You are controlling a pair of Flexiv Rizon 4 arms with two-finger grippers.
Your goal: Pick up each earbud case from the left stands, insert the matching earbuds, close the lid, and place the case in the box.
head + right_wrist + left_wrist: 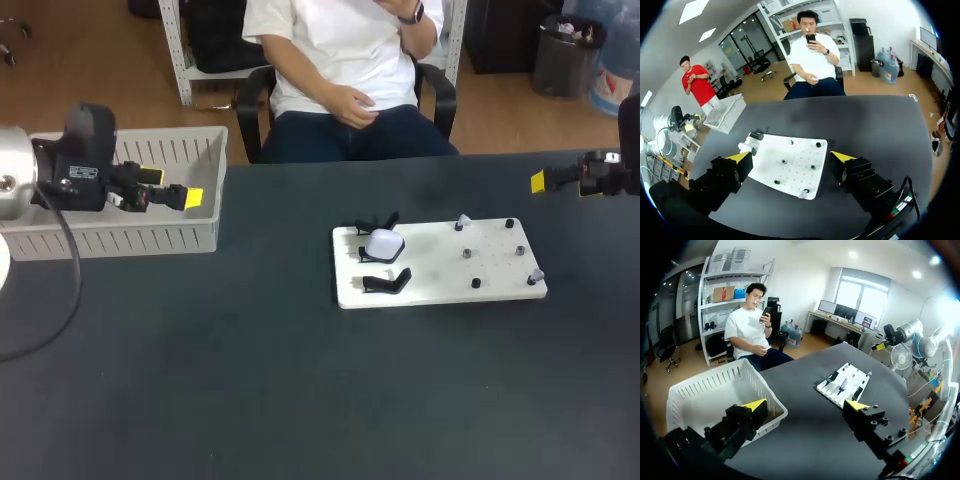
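A white earbud case (384, 243) sits on the middle of three black stands (386, 283) at the left end of a white board (440, 290). Two small white earbuds (462, 221) (537, 275) rest on pegs at the board's right end. My left gripper (172, 187) hangs open and empty over the white basket (120, 238), far left of the board. My right gripper (545, 181) stands open and empty beyond the board's far right corner. In the right wrist view the board (790, 162) lies ahead between the open fingers, with the case (745, 147) at its left end.
The slatted basket (715, 395) stands at the table's back left, with nothing showing inside it. Several small black pegs (467, 253) stud the board's right half. A seated person is behind the table's far edge, not reaching over it.
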